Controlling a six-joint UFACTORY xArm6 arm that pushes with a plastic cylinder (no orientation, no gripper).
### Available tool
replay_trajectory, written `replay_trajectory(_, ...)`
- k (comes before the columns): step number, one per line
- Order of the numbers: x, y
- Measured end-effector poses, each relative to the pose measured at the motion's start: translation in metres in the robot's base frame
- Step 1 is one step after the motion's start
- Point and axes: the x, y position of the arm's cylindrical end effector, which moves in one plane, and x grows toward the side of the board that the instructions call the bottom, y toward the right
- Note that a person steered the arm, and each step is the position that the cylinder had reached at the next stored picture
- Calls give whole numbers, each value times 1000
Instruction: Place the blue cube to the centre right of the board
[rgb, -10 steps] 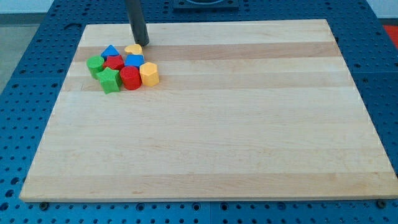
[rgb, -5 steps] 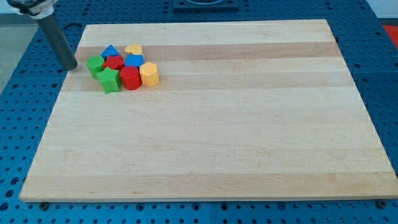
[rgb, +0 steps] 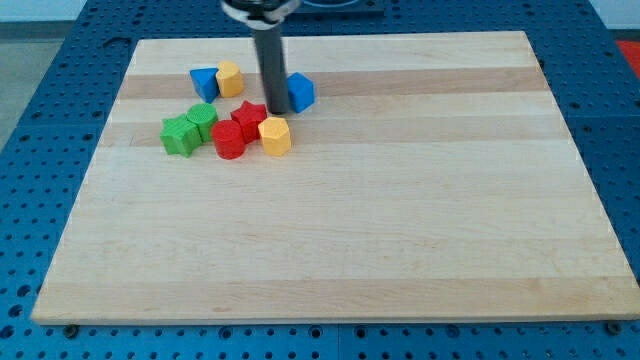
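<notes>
The blue cube (rgb: 301, 92) lies on the wooden board (rgb: 330, 230) near the view's top, a little left of centre. My tip (rgb: 277, 111) rests right beside its left side, touching or nearly so. Left of the rod sit a red star-shaped block (rgb: 249, 117) and a red cylinder (rgb: 229, 140); just below its tip in the view is a yellow hexagonal block (rgb: 274, 135). Further left of the rod are a green cylinder (rgb: 203, 120) and a green star-shaped block (rgb: 179, 134). Above them lie a blue triangular block (rgb: 205, 83) and a yellow block (rgb: 230, 78).
The board lies on a blue perforated table (rgb: 60, 120). The board's right edge (rgb: 585, 170) is far from the blue cube.
The tip moved from the board's left edge to the right, into the cluster. The blocks are spread apart and shifted right; the blue cube now lies apart at the right of the group.
</notes>
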Motion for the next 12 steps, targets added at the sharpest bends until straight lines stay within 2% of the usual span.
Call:
replay_trajectory(1, 0, 46)
replay_trajectory(2, 12, 21)
replay_trajectory(3, 12, -28)
replay_trajectory(4, -12, -41)
replay_trajectory(5, -51, -29)
replay_trajectory(6, -44, 31)
replay_trajectory(8, 12, 161)
replay_trajectory(9, 5, 153)
replay_trajectory(10, 5, 120)
replay_trajectory(11, 30, 115)
replay_trajectory(12, 52, 136)
